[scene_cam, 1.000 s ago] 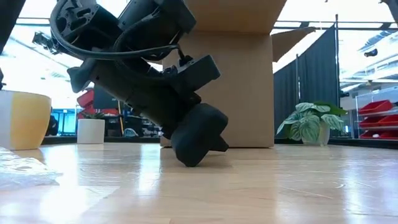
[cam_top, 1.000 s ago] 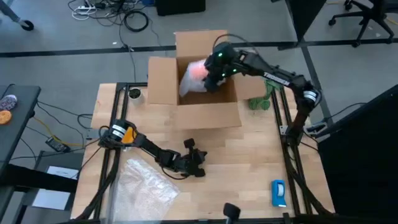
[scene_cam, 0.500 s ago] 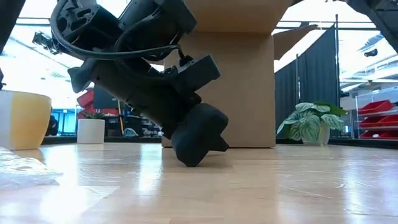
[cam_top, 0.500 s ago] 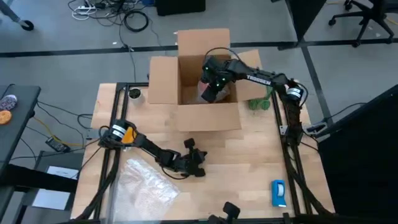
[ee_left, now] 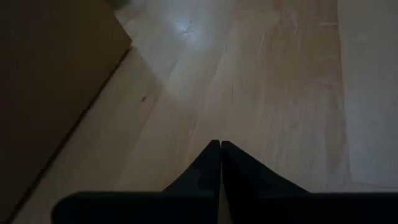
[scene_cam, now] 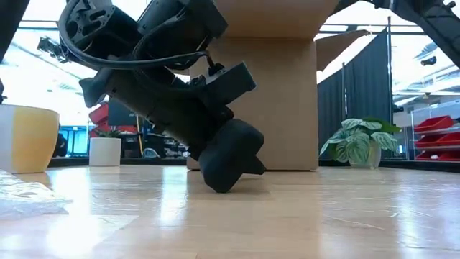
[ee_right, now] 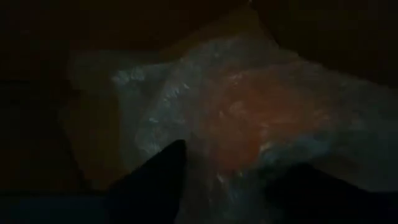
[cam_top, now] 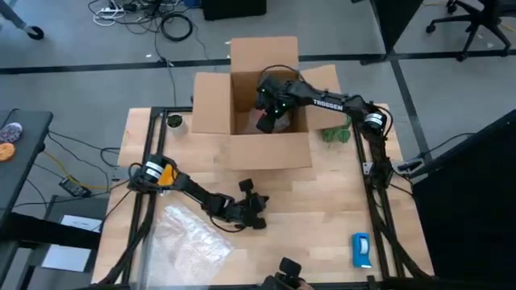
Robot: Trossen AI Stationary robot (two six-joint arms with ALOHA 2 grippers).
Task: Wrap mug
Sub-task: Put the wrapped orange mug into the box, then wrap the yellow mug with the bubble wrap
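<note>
Near edge of the table [cam_top: 322,225], 5 o'clock corner: a flat blue-and-white object [cam_top: 360,250]. At 7 o'clock lay a loose sheet of bubble wrap [cam_top: 189,242], unused.

Left gripper [cam_top: 254,211] rested on the wood at table centre, fingers pressed together, empty — no shift over the last second.

Farther, at 12 o'clock: the open cardboard box [cam_top: 262,101], with a green plant [cam_top: 339,130] just beside its 3 o'clock flap. Right gripper [cam_top: 270,113] was down inside the box; three seconds earlier it hung higher over the opening with the pale bundle showing. Right wrist view showed its fingers [ee_right: 155,180] spread apart, straddling the mug [ee_right: 249,118], an orange glow under bubble wrap, lying in the box. Whether the pads touched the bundle — could not tell.

Judgement: wrapping looked done and the bundle was being set down in the box; release and withdrawal seemed all that remained.
</note>
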